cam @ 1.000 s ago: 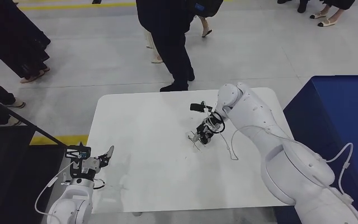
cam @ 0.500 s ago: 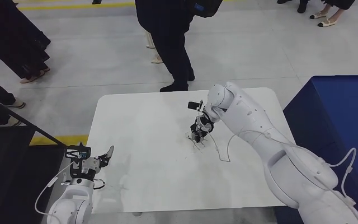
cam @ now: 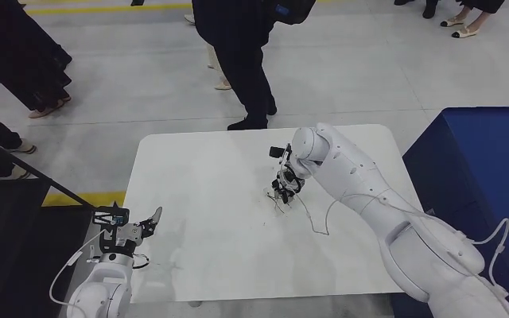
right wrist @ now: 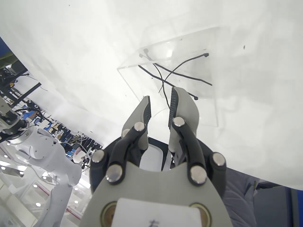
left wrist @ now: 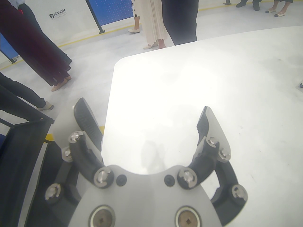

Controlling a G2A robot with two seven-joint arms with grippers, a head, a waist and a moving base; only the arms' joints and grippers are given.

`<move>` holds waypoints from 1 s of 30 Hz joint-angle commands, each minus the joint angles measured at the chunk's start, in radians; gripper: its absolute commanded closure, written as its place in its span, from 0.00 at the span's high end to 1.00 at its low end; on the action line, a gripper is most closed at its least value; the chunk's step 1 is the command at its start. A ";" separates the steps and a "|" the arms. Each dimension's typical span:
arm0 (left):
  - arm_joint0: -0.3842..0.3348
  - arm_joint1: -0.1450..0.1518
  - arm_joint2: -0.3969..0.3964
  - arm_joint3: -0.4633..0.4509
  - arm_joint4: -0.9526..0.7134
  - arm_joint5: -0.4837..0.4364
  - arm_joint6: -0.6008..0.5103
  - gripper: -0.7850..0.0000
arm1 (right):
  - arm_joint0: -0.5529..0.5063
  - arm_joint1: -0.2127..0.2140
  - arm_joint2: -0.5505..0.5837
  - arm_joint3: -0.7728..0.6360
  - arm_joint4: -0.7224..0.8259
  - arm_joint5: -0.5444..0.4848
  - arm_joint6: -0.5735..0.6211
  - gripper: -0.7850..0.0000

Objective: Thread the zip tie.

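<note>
Though faint from above, zip ties beneath slightly spread right end effector; left end effector wide-spread.

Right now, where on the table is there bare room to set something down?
The bare stretch of table between the left gripper at the near corner and the clear tray is free. It is crowded at the tray: crossed zip ties lie in it, the right gripper hangs over it, a white cable trails beside.
</note>
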 commanded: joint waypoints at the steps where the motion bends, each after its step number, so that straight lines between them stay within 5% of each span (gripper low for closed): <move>1: 0.000 0.000 0.000 0.000 0.000 0.000 0.000 1.00 | -0.007 0.007 0.009 -0.021 0.000 -0.019 0.005 0.00; 13: 0.000 0.000 0.000 0.000 0.000 0.000 0.000 1.00 | -0.026 0.039 0.048 -0.081 0.001 -0.091 0.053 0.00; 17: 0.000 0.000 0.000 0.000 0.000 0.000 0.000 1.00 | -0.057 0.054 0.049 -0.153 -0.104 -0.077 -0.114 0.00; 24: 0.000 0.000 0.000 0.000 0.000 0.000 0.000 1.00 | -0.169 0.159 0.127 -0.454 -0.337 -0.161 -0.117 0.00; 30: 0.000 0.000 0.000 0.000 0.000 0.000 0.000 1.00 | -0.246 0.218 0.224 -0.562 -0.346 -0.290 -0.021 0.00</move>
